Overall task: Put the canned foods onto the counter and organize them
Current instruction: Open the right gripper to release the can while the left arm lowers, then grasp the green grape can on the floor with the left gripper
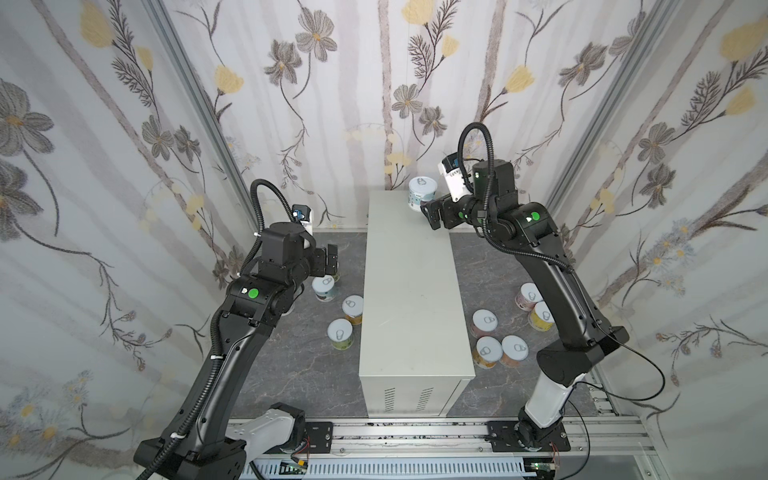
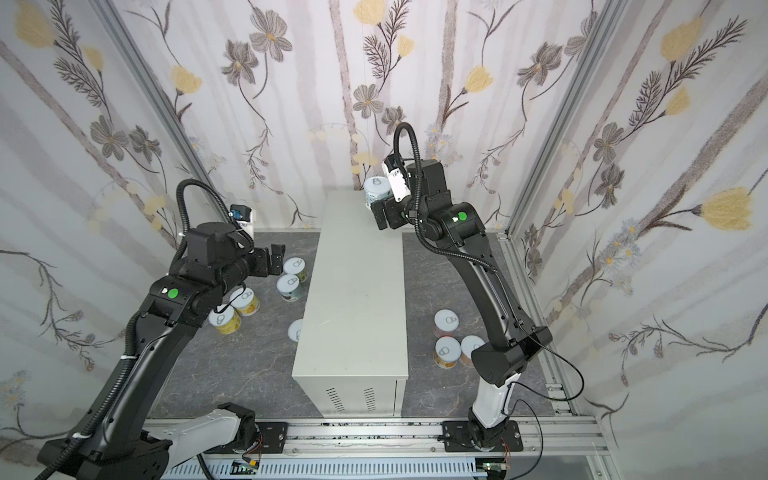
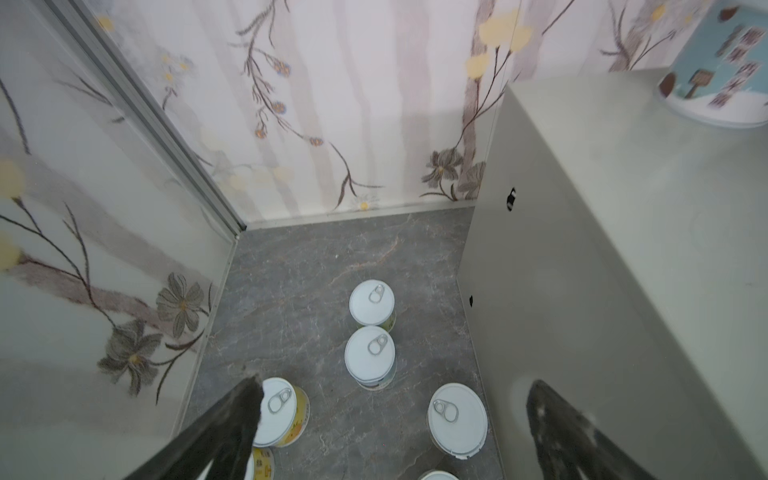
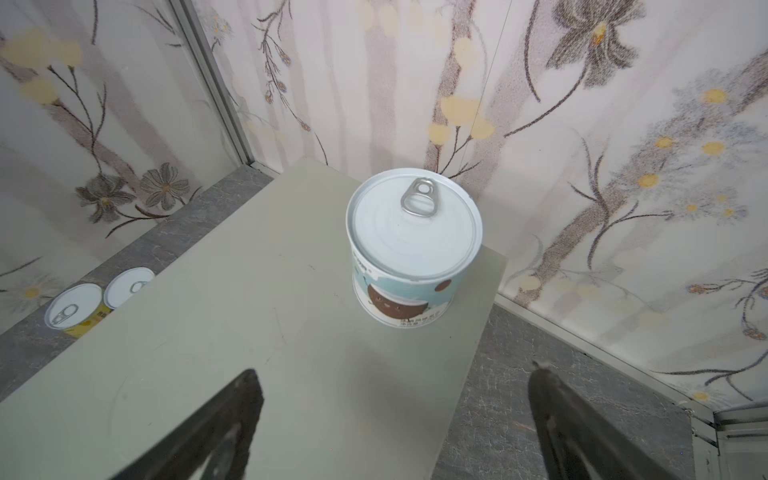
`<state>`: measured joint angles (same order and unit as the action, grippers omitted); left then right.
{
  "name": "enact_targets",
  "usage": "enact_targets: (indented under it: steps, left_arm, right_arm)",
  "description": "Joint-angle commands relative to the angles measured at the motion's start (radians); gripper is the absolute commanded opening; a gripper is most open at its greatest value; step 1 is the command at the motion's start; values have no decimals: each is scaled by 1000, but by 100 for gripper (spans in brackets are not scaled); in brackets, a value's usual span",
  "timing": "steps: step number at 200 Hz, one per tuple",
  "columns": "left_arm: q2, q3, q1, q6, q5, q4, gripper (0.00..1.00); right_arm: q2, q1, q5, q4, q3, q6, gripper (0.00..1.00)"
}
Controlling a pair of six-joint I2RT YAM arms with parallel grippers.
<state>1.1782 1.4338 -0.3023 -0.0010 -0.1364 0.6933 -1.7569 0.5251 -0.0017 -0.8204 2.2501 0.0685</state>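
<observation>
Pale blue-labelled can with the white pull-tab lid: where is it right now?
In both top views the pale blue can stands upright at the far end of the grey-beige metal counter, right of middle, just beyond the open right gripper.

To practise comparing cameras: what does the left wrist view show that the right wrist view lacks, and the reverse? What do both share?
Left wrist only: the side wall of the counter, several floor cans up close, the open left gripper. Right wrist only: the lid and pull tab of the blue can, the open right gripper. Both: the blue can standing on the counter, cans on the dark floor, flowered walls.
</observation>
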Motion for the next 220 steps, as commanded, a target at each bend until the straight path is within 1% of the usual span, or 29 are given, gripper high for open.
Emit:
enact_targets:
  steps: [1, 8, 12, 15, 24, 38, 52, 69, 82, 101, 118, 131, 133, 148, 185, 200, 220]
  left_arm:
    - [74, -18, 57, -34, 75, -53, 100]
    - [108, -18, 69, -39, 73, -56, 100]
    - [122, -18, 75, -43, 65, -57, 100]
    - [134, -18, 79, -45, 60, -59, 100]
    - [161, -25, 87, -41, 41, -74, 100]
    - [207, -36, 95, -33, 9, -97, 100]
    - [261, -36, 100, -30, 7, -99, 100]
    - [310, -64, 111, -33, 28, -156, 100]
    - [338, -89, 126, -37, 65, -218, 100]
    - [404, -100, 149, -46, 89, -262, 100]
    - [483, -69, 162, -36, 93, -277, 100]
    - [547, -38, 170, -33, 108, -284, 100]
    - [557, -34, 171, -34, 110, -284, 100]
    - [628, 0, 176, -40, 114, -285, 100]
    - [768, 83, 178, -39, 87, -311, 100]
    - [828, 150, 178, -39, 79, -285, 100]
    - [894, 210, 180, -34, 60, -262, 100]
  right_arm:
    - [93, 2, -6, 19, -123, 0, 100]
    - [146, 1, 1, 69, -201, -9, 100]
    - [153, 1, 4, 87, -224, -8, 100]
    - [192, 2, 3, 98, -251, -4, 100]
    - [218, -2, 2, 103, -276, 7, 100]
    - [229, -3, -28, 84, -273, 12, 100]
    - [231, -3, -70, 72, -269, 6, 100]
    - [226, -2, -91, 77, -268, -1, 100]
    - [215, -1, -115, 81, -249, 7, 100]
    - [179, 3, -167, 53, -181, 39, 100]
    - [169, 4, -169, 45, -143, 55, 100]
    - [168, 3, -173, 41, -138, 65, 100]
    - [143, 3, -173, 39, -139, 66, 100]
    - [127, 3, -170, 32, -145, 69, 100]
    - [94, 2, -184, 24, -165, 58, 100]
    - [73, 7, -209, 8, -163, 45, 100]
    - [60, 16, -205, -6, -158, 41, 100]
